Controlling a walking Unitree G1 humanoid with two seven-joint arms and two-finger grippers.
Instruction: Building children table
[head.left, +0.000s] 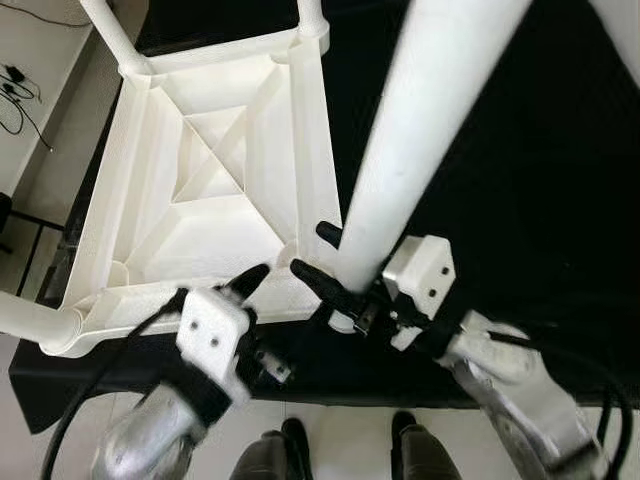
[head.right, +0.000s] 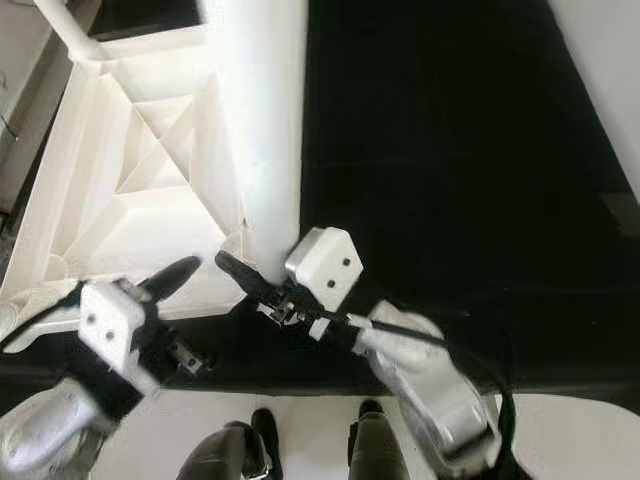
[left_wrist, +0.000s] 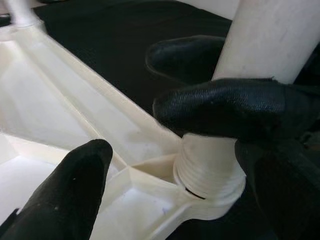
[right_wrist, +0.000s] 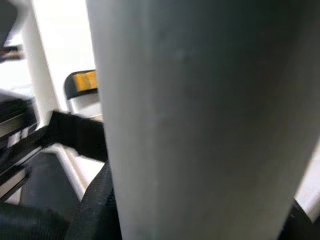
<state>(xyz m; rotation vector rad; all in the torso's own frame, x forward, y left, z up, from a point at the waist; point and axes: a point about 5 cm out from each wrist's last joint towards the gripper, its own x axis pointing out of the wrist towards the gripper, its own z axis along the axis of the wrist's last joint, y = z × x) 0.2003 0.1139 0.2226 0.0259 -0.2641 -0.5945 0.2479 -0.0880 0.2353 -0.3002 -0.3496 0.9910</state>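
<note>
A white plastic table top lies upside down on a black surface. Legs stand in its two far corners and its near-left corner. My right gripper is shut on another white leg, low down at the near-right corner. In the left wrist view, that leg's threaded end sits in the corner socket, with threads still showing. My left gripper is open over the table top's near rim, just left of that corner, holding nothing.
The black surface stretches right and far of the table top; its near edge runs just before my feet. Cables hang against the white wall at the far left.
</note>
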